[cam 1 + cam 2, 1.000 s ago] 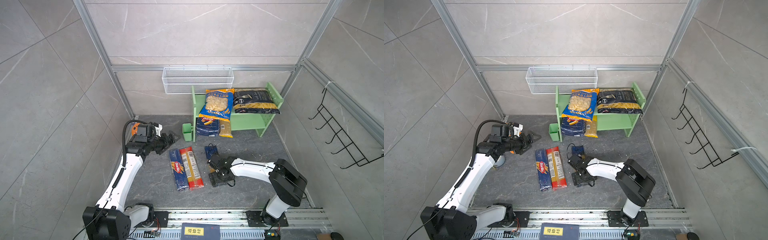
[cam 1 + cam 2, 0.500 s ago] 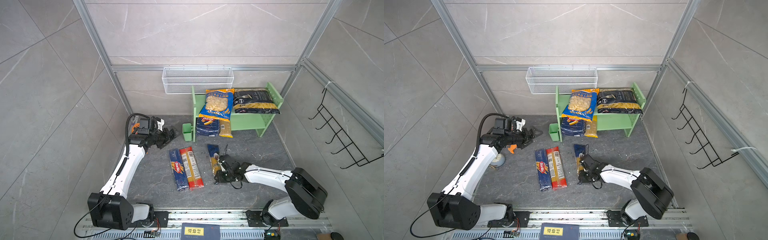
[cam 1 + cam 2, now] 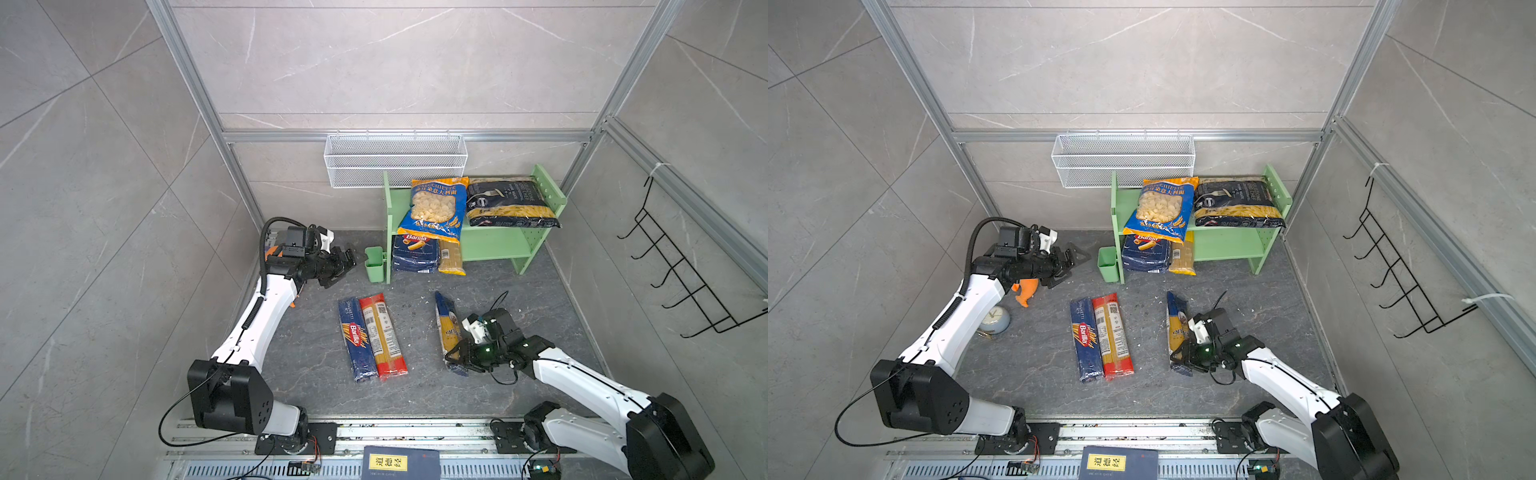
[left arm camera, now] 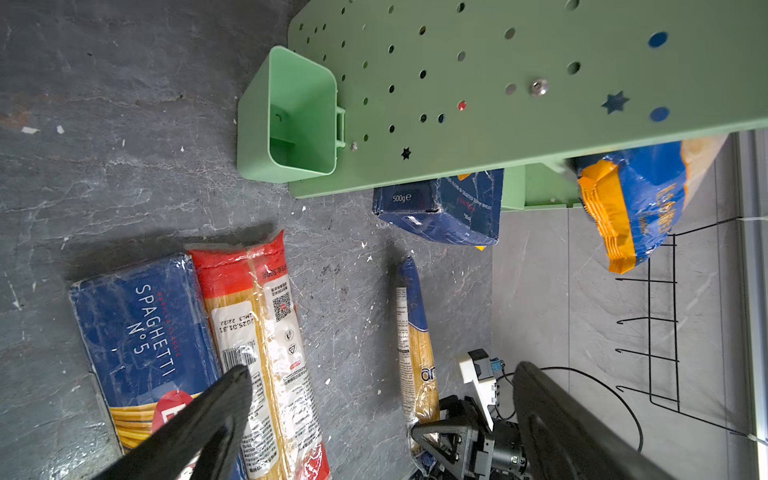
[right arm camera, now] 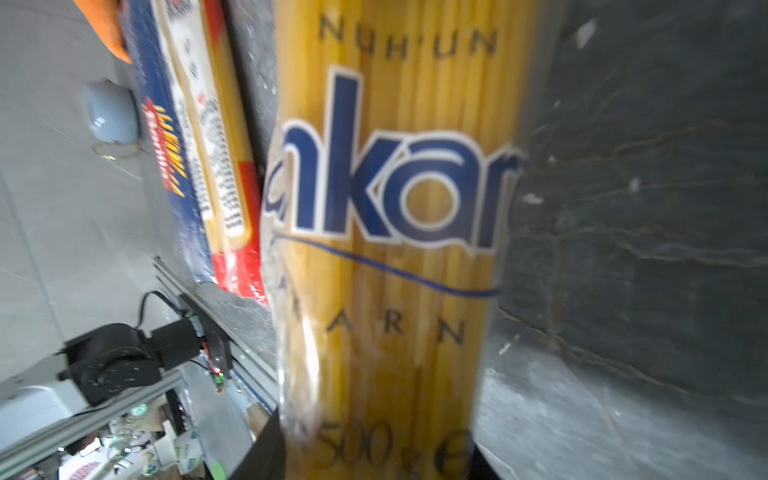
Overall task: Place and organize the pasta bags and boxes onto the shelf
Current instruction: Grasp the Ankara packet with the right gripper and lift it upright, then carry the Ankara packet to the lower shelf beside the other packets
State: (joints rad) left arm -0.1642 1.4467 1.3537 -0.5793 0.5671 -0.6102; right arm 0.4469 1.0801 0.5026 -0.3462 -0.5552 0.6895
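Blurred dark-blue-and-yellow spaghetti pack, both ends beyond the right wrist view's edges; book half cropped.

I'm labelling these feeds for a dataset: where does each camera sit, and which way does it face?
Top views: one camera head high overhead, looking down toward the shelf; left arm and right arm show.
Left wrist: on the left arm, facing the floor and the shelf's side; the open left end effector shows.
Right wrist: on the right arm, looking along the blue-and-yellow spaghetti pack gripped by the right end effector.
Shared: both wrist views show the red spaghetti pack.
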